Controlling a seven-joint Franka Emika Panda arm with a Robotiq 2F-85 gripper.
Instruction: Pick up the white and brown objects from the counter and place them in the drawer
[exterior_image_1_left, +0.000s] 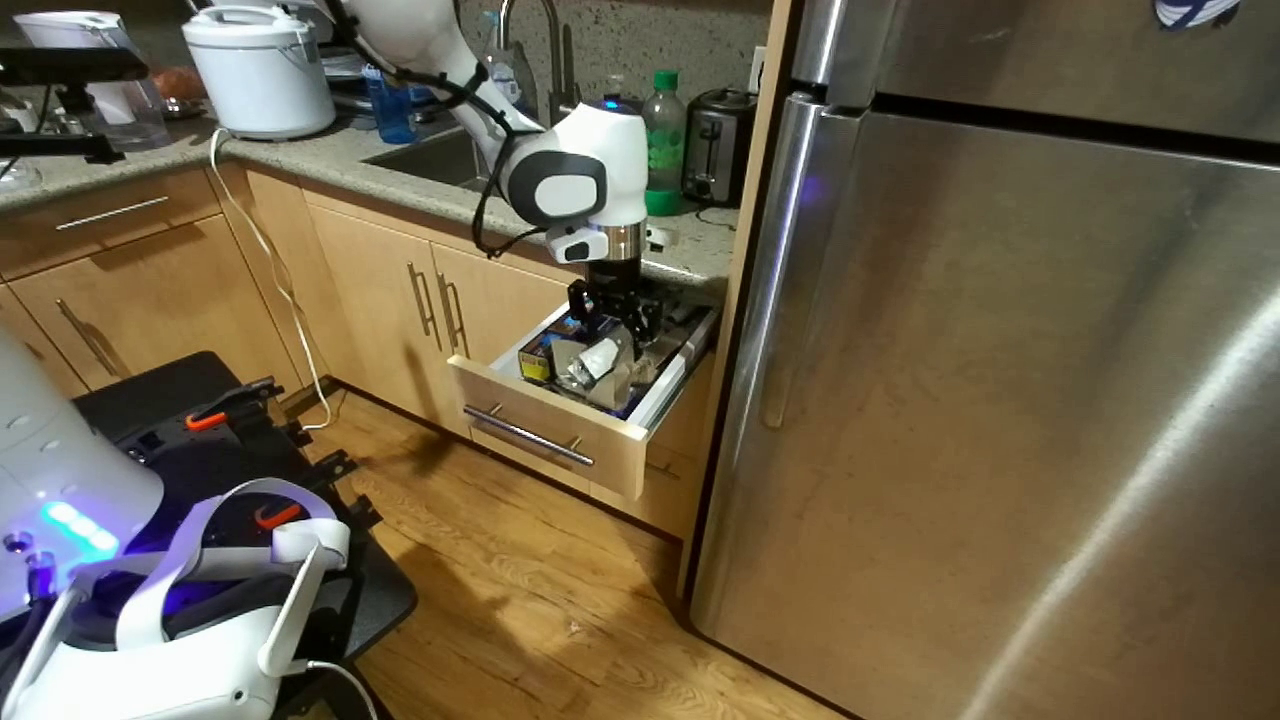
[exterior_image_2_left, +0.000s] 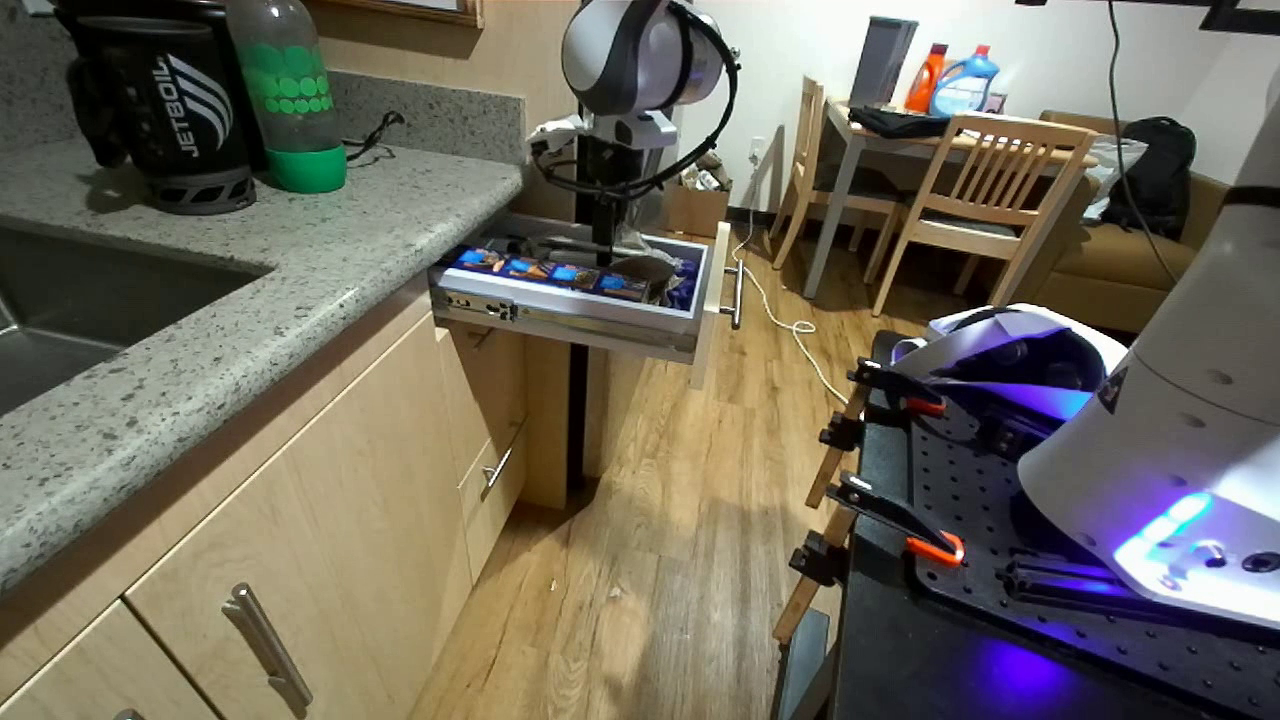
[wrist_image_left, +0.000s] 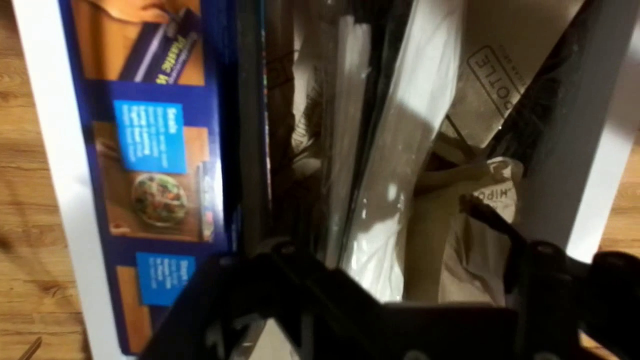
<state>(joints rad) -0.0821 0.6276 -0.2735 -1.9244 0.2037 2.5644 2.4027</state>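
Observation:
The drawer (exterior_image_1_left: 622, 466) is pulled open below the counter (exterior_image_1_left: 345, 155). It also shows in an exterior view (exterior_image_2_left: 600, 322) and the wrist view (wrist_image_left: 52, 130). Inside lie a white plastic-wrapped object (wrist_image_left: 382, 210) and crumpled brown papers with print (wrist_image_left: 482, 250). The white object (exterior_image_1_left: 598, 358) and brown paper (exterior_image_1_left: 632, 378) show in an exterior view too. My gripper (exterior_image_1_left: 612, 318) points down into the drawer over these things. In the wrist view, its black fingers (wrist_image_left: 372, 225) stand apart with the white wrapper and brown paper seen between them. The fingertips' contact is unclear.
A blue plastic-wrap box (wrist_image_left: 150, 200) lies along one drawer side. The steel fridge (exterior_image_1_left: 1000, 350) stands close beside the drawer. A toaster (exterior_image_1_left: 720, 148), a green-capped bottle (exterior_image_1_left: 664, 140) and the sink (exterior_image_1_left: 435, 160) are on the counter above.

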